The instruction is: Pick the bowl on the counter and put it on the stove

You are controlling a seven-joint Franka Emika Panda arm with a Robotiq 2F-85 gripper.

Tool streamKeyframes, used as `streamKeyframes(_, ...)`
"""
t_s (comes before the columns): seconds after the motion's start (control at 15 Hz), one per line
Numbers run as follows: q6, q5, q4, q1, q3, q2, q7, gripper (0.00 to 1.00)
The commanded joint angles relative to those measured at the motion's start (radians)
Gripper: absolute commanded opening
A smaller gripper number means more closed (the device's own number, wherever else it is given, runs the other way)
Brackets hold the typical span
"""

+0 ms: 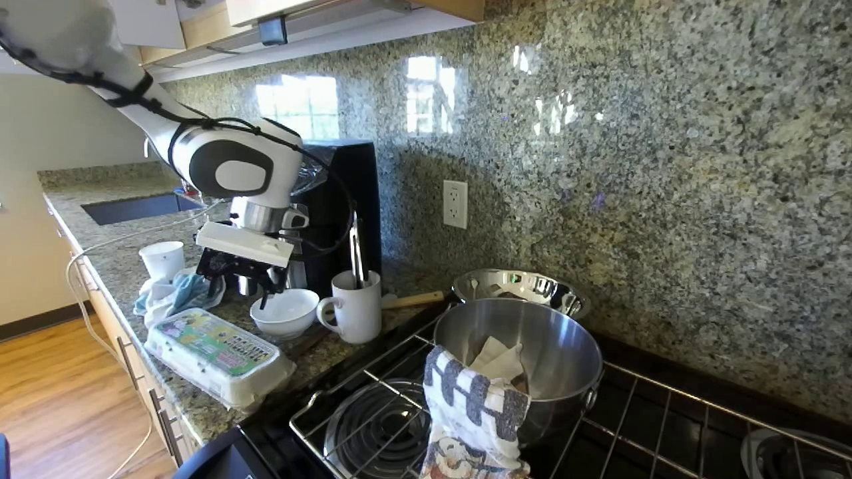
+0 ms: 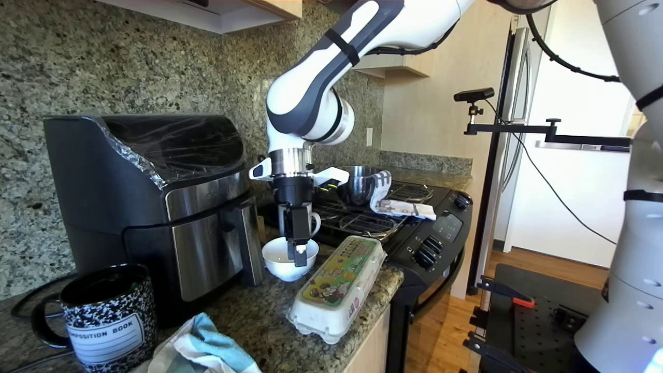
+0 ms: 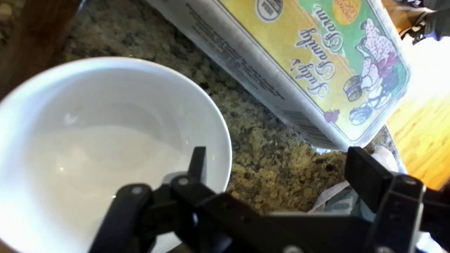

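The white bowl [image 1: 289,314] sits upright on the granite counter [image 2: 261,311], between the egg carton and the air fryer. It shows in both exterior views [image 2: 279,268] and fills the left of the wrist view [image 3: 102,151]. My gripper [image 3: 277,154] is open and empty at the bowl. In the wrist view one finger is over the bowl's inside near its rim, the other outside over the counter. I cannot tell whether the inner finger is below the rim. The gripper also shows in both exterior views [image 1: 239,287] [image 2: 298,253]. The stove [image 1: 386,426] lies beyond the mug.
An egg carton [image 1: 219,352] lies close beside the bowl. A white mug [image 1: 363,313] with tongs stands on its stove side. A black air fryer [image 2: 171,202] stands behind. A steel pot [image 1: 566,359] with a towel [image 1: 476,406] sits on the stove. A cloth [image 2: 207,344] lies nearby.
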Motion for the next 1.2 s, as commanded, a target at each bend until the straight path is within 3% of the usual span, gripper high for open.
streamKeyframes(0.0,0.033,0.007,0.01,0.006,0.009,0.029,-0.018,1.0)
streamKeyframes(1.13,0.088,0.0,-0.004,-0.005,0.005,0.058,-0.004,1.0)
